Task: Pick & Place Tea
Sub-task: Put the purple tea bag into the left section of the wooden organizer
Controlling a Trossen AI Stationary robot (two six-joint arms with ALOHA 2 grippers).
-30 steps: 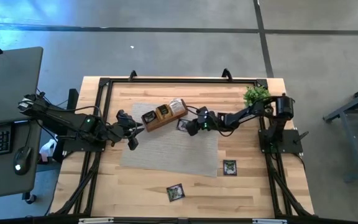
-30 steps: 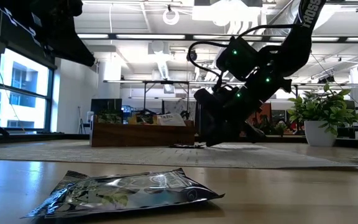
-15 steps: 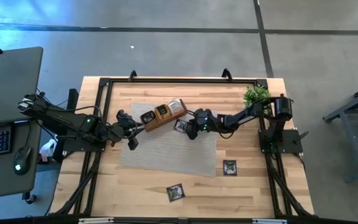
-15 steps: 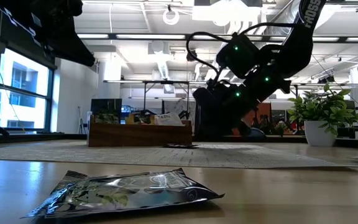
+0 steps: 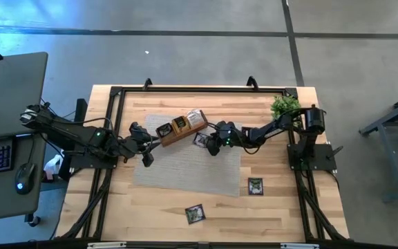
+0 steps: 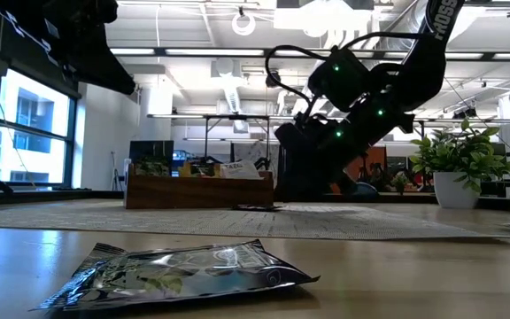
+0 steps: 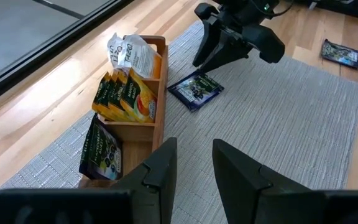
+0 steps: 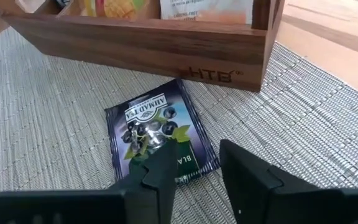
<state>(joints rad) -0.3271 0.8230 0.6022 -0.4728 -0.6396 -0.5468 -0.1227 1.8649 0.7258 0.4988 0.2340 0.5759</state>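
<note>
At the left of the high view the left gripper (image 5: 146, 158) hangs over the left edge of the grey woven mat (image 5: 185, 166), just beside the near end of the wooden tray (image 5: 182, 128); its fingers (image 7: 161, 169) are spread a little with nothing between them, and it looks to be waiting.

In the middle, the tray lies at a slant in the upper part of the mat. Its plain, square-cornered wood holds upright sachets: a dark one (image 7: 98, 147), a row of yellow-red ones (image 7: 129, 94) and a crinkled white one (image 7: 128, 51). Just beside the tray's long side a dark sachet (image 8: 160, 134) lies flat on the mat, glossy, thin and square.

The right gripper (image 5: 213, 144) is down over this sachet, fingers (image 8: 160, 177) parted, one tip at its near edge, nothing pinched. The step in hand seems to be the pickup. A flat, slick packet on ribbed cloth gives little to bite on, so one fingertip should probably slide under an edge and the pinch close slowly, or the foil may skid toward the tray wall.

Toward the lower right of the high view, two more dark sachets (image 5: 255, 185) (image 5: 195, 214) lie on the bare pale desk (image 5: 282, 207), well apart. A potted plant (image 5: 285, 106) stands at the upper right.
</note>
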